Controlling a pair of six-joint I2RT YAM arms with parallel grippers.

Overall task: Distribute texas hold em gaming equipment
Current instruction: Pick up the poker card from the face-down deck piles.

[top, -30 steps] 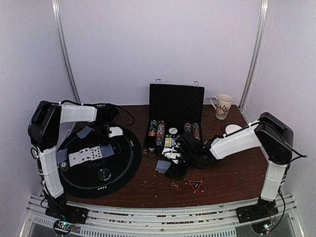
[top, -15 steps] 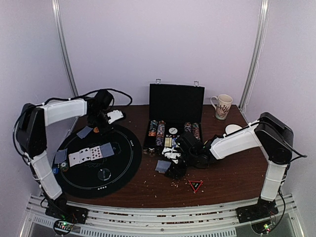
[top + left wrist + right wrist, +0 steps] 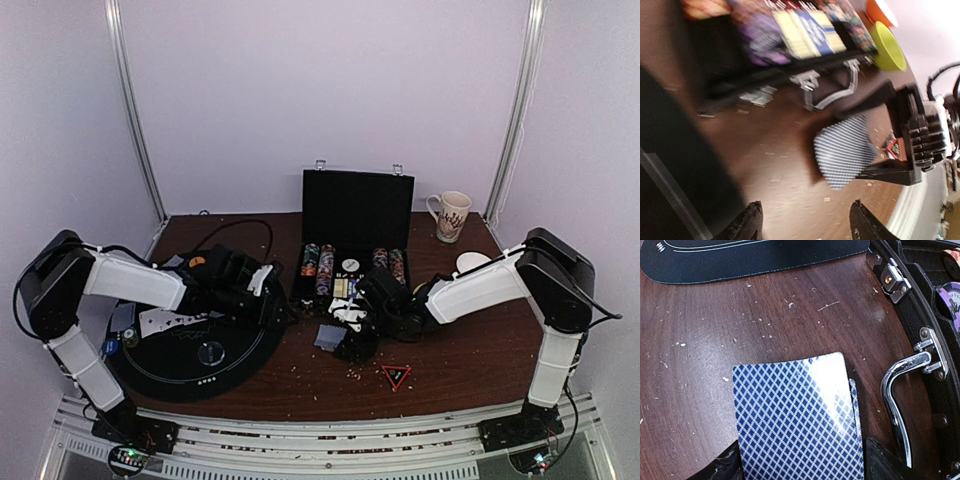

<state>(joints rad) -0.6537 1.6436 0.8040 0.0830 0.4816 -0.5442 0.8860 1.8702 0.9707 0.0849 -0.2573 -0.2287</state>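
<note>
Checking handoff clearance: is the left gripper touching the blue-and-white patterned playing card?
Apart. The left wrist view shows bare wooden tabletop between the left gripper fingertips and the blue-and-white patterned playing card.

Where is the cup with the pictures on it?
In the top view, the patterned mug stands at the far right corner of the table, just right of the open black case.
</note>
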